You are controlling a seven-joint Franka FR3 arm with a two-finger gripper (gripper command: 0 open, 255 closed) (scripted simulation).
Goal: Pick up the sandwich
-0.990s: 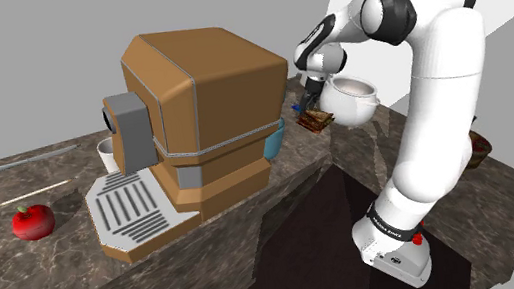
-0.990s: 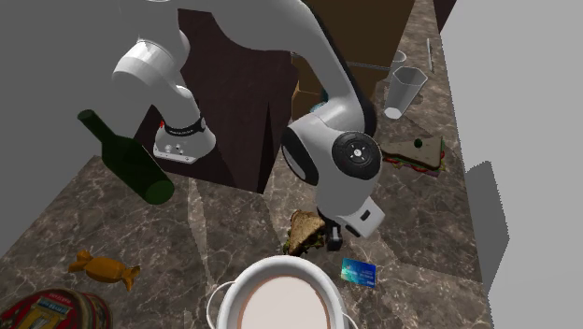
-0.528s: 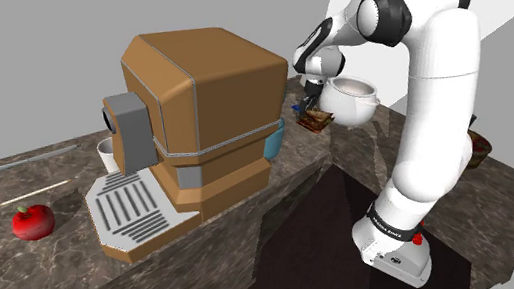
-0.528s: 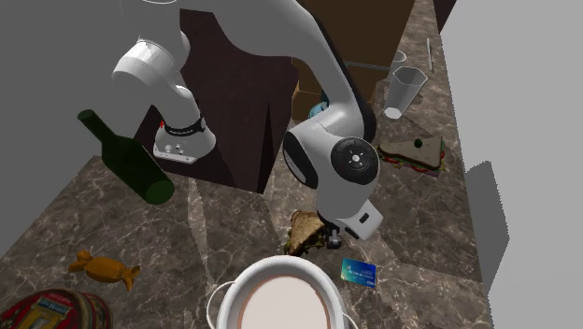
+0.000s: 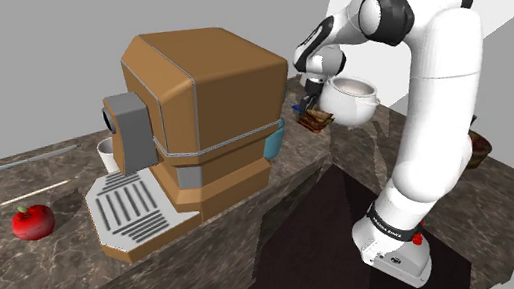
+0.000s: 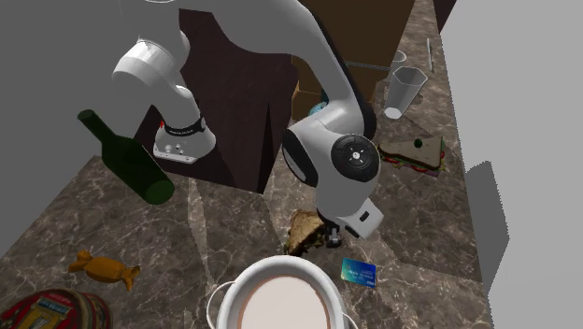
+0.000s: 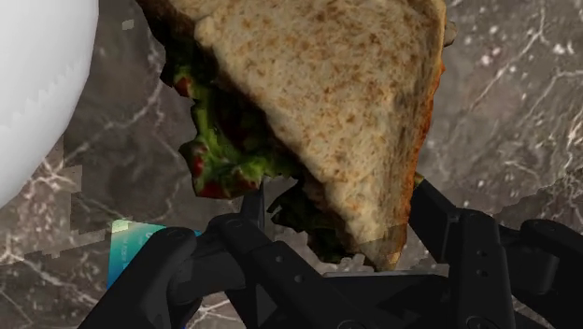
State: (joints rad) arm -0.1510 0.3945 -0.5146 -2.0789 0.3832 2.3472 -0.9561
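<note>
A triangular toasted sandwich (image 7: 327,103) with green and red filling sits between my gripper's (image 7: 336,210) black fingers, which clasp its lower corner. In the second exterior view the sandwich (image 6: 301,234) is low over the dark marble counter, just beyond the white pot, with the gripper (image 6: 329,238) shut on its right side. The shoulder view shows the sandwich (image 5: 317,118) under the gripper (image 5: 315,104), next to the pot. I cannot tell whether it still touches the counter. Another sandwich (image 6: 416,152) lies farther off by the wall.
A white pot (image 6: 280,299) stands close by the gripper, and a blue card (image 6: 359,272) lies beside it. A brown coffee machine (image 5: 201,115) stands to the shoulder view's left. On the counter are a green bottle (image 6: 126,154), a glass (image 6: 406,91) and a wrapped candy (image 6: 103,267).
The fingers have closed on the sandwich. The arm has hardly shifted, and the sandwich stays in the same spot by the pot.
</note>
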